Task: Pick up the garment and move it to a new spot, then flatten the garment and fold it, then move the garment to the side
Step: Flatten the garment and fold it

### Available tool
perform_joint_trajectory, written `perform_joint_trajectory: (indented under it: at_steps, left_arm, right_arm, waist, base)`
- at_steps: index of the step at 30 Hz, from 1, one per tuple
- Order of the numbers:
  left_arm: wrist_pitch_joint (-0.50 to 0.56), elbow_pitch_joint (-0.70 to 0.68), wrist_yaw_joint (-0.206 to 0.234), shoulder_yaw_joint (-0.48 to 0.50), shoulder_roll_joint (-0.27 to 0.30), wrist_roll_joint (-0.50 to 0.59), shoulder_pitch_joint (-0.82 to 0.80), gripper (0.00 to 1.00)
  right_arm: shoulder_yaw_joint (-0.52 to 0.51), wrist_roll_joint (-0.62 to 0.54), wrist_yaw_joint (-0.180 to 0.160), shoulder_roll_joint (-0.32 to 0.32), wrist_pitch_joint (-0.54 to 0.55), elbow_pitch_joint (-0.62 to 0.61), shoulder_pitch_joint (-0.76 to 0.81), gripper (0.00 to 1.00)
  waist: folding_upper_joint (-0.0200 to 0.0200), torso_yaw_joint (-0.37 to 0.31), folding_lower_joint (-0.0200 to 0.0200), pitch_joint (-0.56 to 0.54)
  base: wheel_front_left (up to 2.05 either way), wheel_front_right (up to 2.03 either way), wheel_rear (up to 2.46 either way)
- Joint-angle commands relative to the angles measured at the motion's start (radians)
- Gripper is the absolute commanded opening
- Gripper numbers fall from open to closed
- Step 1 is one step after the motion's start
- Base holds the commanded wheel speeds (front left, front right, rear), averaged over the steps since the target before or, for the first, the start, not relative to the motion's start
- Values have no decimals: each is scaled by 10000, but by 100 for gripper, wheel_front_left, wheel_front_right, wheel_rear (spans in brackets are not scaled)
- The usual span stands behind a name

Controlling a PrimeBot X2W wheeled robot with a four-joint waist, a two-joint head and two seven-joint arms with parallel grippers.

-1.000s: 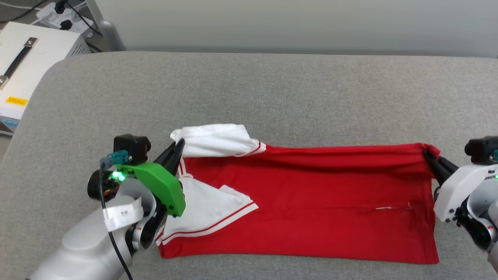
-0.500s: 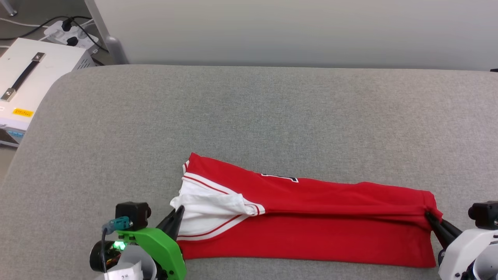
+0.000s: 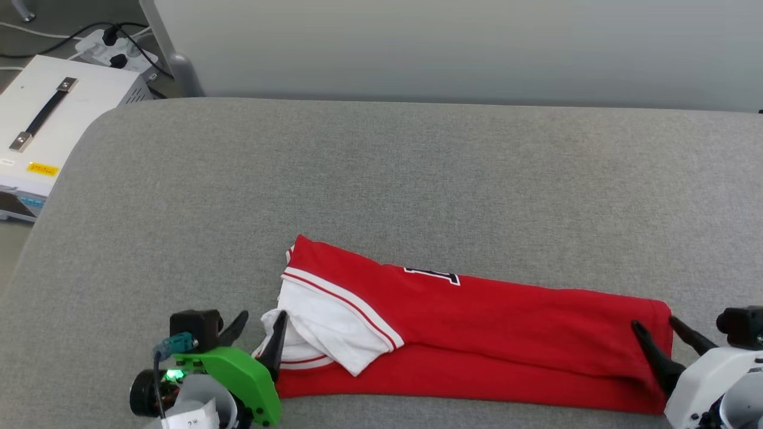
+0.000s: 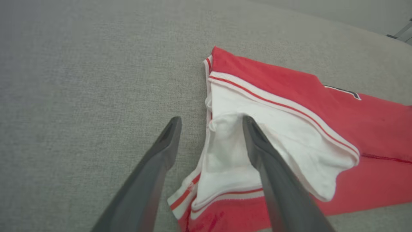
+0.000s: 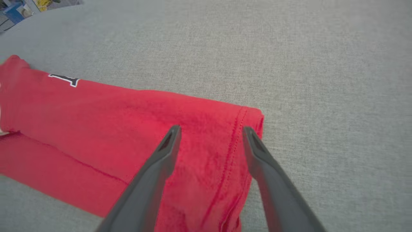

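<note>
Left claw [image 3: 262,316] and right claw [image 3: 654,323] gape empty over the shirt [image 3: 477,322]; a retreating finger could snag and unfold it.

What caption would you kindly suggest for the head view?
Left gripper and right gripper open at either end of the garment, folded lengthwise on grey cushion.

grey fabric surface [image 3: 417,167], red garment [image 3: 506,325] folded lengthwise, flat nr front edge
</note>
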Motion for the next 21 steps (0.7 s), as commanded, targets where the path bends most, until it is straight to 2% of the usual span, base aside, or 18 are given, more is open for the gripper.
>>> perform_joint_trajectory:
  at_steps: [1,8,11,16,21]
  left_arm:
    - [-57,-141,98,314,-50,348,210,100]
    - [-59,-924,641,2083,-268,2145,765,100]
    - [-59,-1291,832,2900,-455,2992,1056,100]
    - [-60,-1821,1075,4101,-868,4336,1602,100]
    - [-60,-2175,995,5046,-1400,5459,2069,100]
  right_arm:
    - [-176,-52,-7,-24,44,-272,157,100]
    - [-1158,-136,-7,-255,740,-1302,135,100]
    - [-1496,-64,-7,-453,1530,-1434,175,100]
    - [-1694,706,-7,-784,3347,-1416,331,100]
    - [-1737,1314,-7,-986,4451,-1171,317,100]
  waist:
    - [0,35,0,-72]
    - [0,68,0,-117]
    - [0,108,0,-52]
    - [0,224,0,59]
    - [0,384,0,192]
  base:
    - [0,0,0]
    - [0,0,0]
    - [0,0,0]
    - [0,0,0]
    - [0,0,0]
